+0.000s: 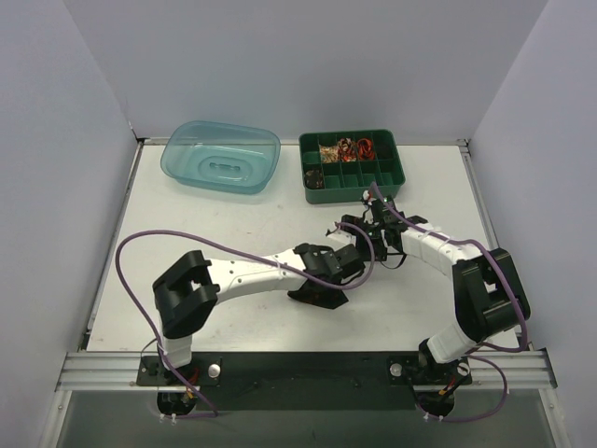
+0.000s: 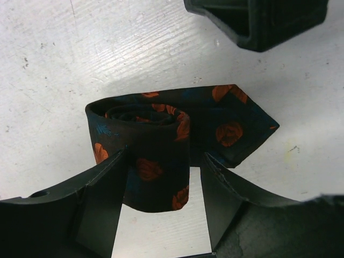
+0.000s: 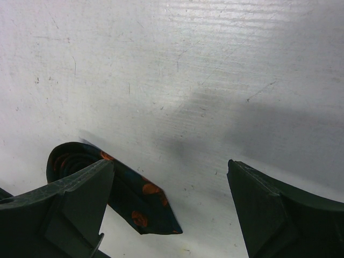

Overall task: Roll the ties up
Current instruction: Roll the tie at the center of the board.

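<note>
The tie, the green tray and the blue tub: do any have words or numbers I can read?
No text can be read.
The tie: only orange blotches and a tiny teal mark, too blurred to read.
The green tray and blue tub: no writing shows.

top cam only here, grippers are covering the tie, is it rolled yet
Observer: Left wrist view shows the tie wound into a coil standing on the table, its pointed tip lying loose beside it.
Operator: is the left gripper clamping it
Observer: No, the left gripper is open around the coil; bare table shows between the coil and one finger.
</note>
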`<action>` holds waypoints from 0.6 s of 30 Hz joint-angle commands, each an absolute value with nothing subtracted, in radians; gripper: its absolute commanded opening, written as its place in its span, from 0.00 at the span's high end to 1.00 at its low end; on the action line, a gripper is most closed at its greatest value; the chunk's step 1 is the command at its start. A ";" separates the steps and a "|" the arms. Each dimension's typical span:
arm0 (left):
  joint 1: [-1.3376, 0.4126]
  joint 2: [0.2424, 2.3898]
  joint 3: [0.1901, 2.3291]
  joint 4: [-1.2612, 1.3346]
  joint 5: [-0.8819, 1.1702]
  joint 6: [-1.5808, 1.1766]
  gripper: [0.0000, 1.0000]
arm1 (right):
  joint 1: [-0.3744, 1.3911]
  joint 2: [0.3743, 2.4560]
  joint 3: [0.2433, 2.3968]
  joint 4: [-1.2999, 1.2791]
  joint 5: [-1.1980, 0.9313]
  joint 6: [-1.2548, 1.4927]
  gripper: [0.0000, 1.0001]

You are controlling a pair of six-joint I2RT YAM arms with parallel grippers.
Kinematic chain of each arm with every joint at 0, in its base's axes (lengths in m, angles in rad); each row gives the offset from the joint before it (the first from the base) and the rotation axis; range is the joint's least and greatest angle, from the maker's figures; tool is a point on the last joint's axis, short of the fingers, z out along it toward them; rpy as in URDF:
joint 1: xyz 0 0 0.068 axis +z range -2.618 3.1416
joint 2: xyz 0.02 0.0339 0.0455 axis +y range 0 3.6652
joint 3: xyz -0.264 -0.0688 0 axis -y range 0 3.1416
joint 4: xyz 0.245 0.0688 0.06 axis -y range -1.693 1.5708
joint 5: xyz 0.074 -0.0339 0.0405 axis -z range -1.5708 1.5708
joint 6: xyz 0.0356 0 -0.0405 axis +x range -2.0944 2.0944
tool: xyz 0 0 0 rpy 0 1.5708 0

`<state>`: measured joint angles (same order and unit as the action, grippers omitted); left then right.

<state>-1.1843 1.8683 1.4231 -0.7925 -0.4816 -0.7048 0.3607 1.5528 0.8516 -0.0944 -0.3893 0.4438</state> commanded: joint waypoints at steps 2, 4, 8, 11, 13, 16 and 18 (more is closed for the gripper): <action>-1.193 1.802 1.378 -0.680 -0.413 -0.753 0.35 | 0.359 1.539 0.851 -0.118 -0.388 0.445 0.10; -1.195 1.798 1.355 -0.655 -0.388 -0.761 0.36 | 0.357 1.545 0.850 -0.118 -0.388 0.445 0.10; -1.195 1.799 1.332 -0.612 -0.379 -0.776 0.36 | 0.359 1.545 0.845 -0.118 -0.385 0.446 0.10; -1.193 1.799 1.309 -0.568 -0.357 -0.779 0.36 | 0.359 1.546 0.845 -0.118 -0.382 0.445 0.10; -1.192 1.798 1.290 -0.537 -0.328 -0.779 0.36 | 0.359 1.549 0.842 -0.118 -0.382 0.445 0.10; -1.192 1.796 1.252 -0.470 -0.289 -0.785 0.36 | 0.357 1.551 0.841 -0.120 -0.379 0.445 0.10; -1.184 1.796 1.221 -0.413 -0.264 -0.787 0.36 | 0.357 1.551 0.841 -0.120 -0.379 0.445 0.10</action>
